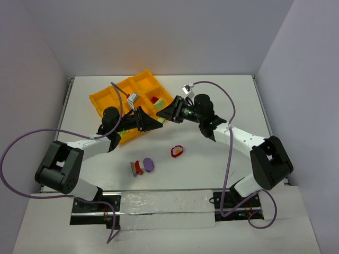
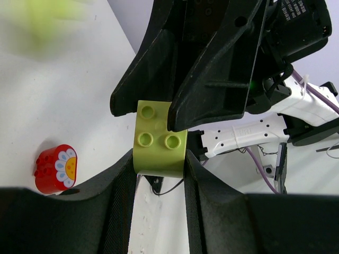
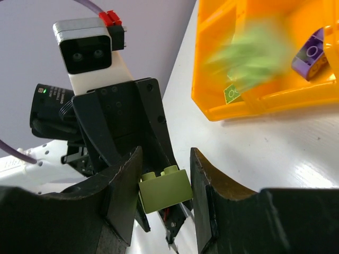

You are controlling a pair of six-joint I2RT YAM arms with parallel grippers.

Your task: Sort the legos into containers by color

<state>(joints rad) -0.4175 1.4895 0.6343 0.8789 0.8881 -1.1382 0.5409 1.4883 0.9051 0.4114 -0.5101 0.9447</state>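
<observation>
I see the left pincer (image 2: pixel 160 160) clenched on a yellow-green lego brick (image 2: pixel 157 142). Its two pads press the sides of the brick and the studs look toward the wrist camera. The right pincer (image 3: pixel 166 159) comes nose to nose against it and grips the same brick from the opposite end, so the brick sits between both pairs of fingers, lifted from the white table (image 1: pixel 212 169).

Just beyond the two pincers, on the far side, is the orange-yellow tray (image 3: pixel 254 103). In one cell of it, in front of the right pincer, lies a purple lego (image 3: pixel 310 53). A blurred yellow-green smear (image 3: pixel 253 57) shows over the tray; I cannot tell what it is.

On the near side of the pincers, apart from them, a red lego with a flower print (image 2: pixel 55 169) stands on the table. Further toward the bases lie a purple piece (image 1: pixel 149 164) and, just beside it, a small red cluster (image 1: pixel 139 167).
</observation>
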